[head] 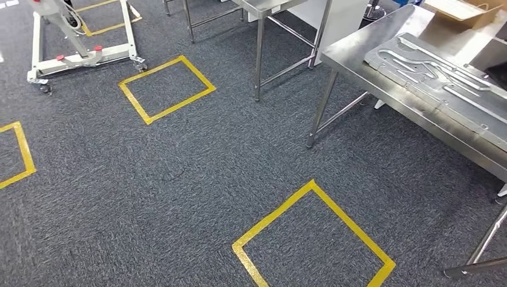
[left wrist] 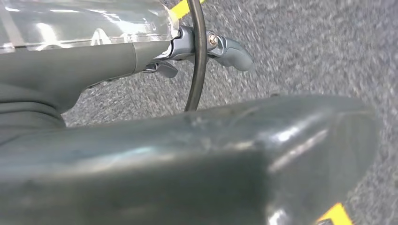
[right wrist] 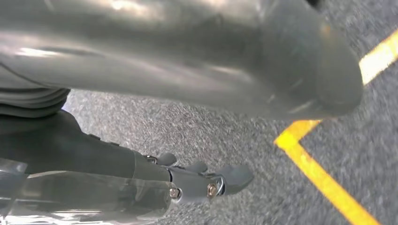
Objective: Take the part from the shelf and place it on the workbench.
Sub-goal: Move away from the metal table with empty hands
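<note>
Part (head: 439, 81) on workbench (head: 353, 57), right; taped squares (head: 312, 239) on floor left.

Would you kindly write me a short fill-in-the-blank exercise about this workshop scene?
1. The squares taped on the carpet are ____ in colour.
2. The large flat part with curved cutouts lies on a ____ workbench.
3. The rolling frame at the far left is painted ____.
4. Under the left robot hand, the floor is covered with grey ____.

Missing words: yellow; metal; white; carpet
</note>
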Controlling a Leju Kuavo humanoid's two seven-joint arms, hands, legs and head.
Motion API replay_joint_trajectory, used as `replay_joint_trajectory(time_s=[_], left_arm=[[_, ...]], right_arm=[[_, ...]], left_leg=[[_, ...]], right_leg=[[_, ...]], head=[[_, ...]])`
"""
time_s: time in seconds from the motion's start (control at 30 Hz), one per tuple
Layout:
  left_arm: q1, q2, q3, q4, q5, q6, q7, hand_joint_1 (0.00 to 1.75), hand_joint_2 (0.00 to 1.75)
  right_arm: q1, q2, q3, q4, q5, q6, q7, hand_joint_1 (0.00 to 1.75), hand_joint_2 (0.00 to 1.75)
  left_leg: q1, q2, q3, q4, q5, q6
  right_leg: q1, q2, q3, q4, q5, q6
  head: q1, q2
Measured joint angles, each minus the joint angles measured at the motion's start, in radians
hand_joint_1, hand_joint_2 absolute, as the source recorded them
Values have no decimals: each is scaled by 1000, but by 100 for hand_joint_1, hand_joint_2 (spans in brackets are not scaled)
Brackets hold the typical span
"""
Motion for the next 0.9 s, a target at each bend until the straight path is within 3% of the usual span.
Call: replay_joint_trajectory(time_s=[0.03,0.07,0.1,0.17,0.23,0.3,0.37,0.43,0.5,0.57,0.6,0.63,0.7,0.77,0.87,0.9], left_arm=[[-1,0,2,0,0,0,0,0,0],[-1,0,3,0,0,0,0,0,0],[0,0,5,0,0,0,0,0,0],[0,-1,6,0,-1,0,0,0,0],[-1,-3,6,0,-1,0,0,0,0],[-1,-4,7,-1,-1,0,0,0,0],[3,-4,7,-1,-1,0,0,0,0],[5,-5,7,-2,-1,0,0,0,0],[1,-6,7,-2,-1,0,0,0,0],[0,-6,7,-2,-1,0,0,0,0],[1,-6,7,-2,-1,0,0,0,0],[2,-6,7,-3,-1,0,0,0,0],[3,-6,7,-4,-2,1,0,0,0],[0,-6,7,-5,-4,1,0,0,0],[5,-6,9,-5,-8,1,2,0,0],[6,-7,11,-5,-10,2,2,0,0]], right_arm=[[1,0,0,1,1,0,1,0,0],[1,0,-1,3,1,0,2,0,0],[1,-1,-1,4,2,1,2,0,0],[2,-2,-1,4,2,1,2,0,0],[2,-5,-1,5,3,1,2,0,0],[1,-6,-2,6,4,1,2,0,0],[-3,-6,-3,6,4,1,2,0,0],[-2,-6,-3,6,4,2,2,0,0],[2,-6,-5,6,4,3,2,0,0],[4,-6,-6,6,4,3,2,0,0],[4,-6,-7,6,4,3,2,0,0],[3,-6,-7,7,5,3,2,0,0],[2,-7,-8,8,9,4,2,0,0],[1,-7,-9,9,15,4,1,0,0],[-6,-8,-13,9,23,5,0,0,0],[-7,-8,-14,9,25,5,0,0,0]], left_leg=[[-1,-12,-2,1,1,1],[-2,-25,-3,1,1,2],[-2,-39,-2,2,1,2],[-2,-67,1,4,0,0],[-5,-92,-1,8,-1,-7],[-4,-111,-7,10,1,-19],[-1,-123,-14,12,2,-32],[-1,-85,-35,56,-29,-40],[0,-29,-91,177,-97,-47],[5,-9,-142,289,-140,-55],[8,-6,-144,298,-135,-58],[10,0,-124,264,-111,-61],[12,28,-48,125,-50,-62],[9,50,-2,35,-21,-55],[6,32,-4,24,-17,-34],[6,23,-4,20,-15,-27]], right_leg=[[0,7,-33,64,-23,0],[0,9,-55,102,-27,0],[0,11,-59,101,-9,-2],[-1,26,-16,-9,72,-7],[-1,66,34,-129,124,-15],[1,82,47,-167,129,-20],[1,60,49,-174,135,-30],[-2,34,55,-185,140,-46],[0,5,57,-190,141,-56],[2,-24,57,-189,139,-56],[2,-37,57,-188,137,-55],[1,-49,59,-186,134,-52],[0,-72,63,-179,126,-42],[3,-90,65,-171,117,-28],[4,-102,72,-172,114,-10],[1,-87,71,-165,105,-4]], head=[[0,0],[0,0],[0,0],[0,0],[0,0],[0,0],[0,0],[0,0],[-1,0],[-1,0],[-1,0],[-1,0],[-1,0],[-1,0],[-1,0],[-1,0]])
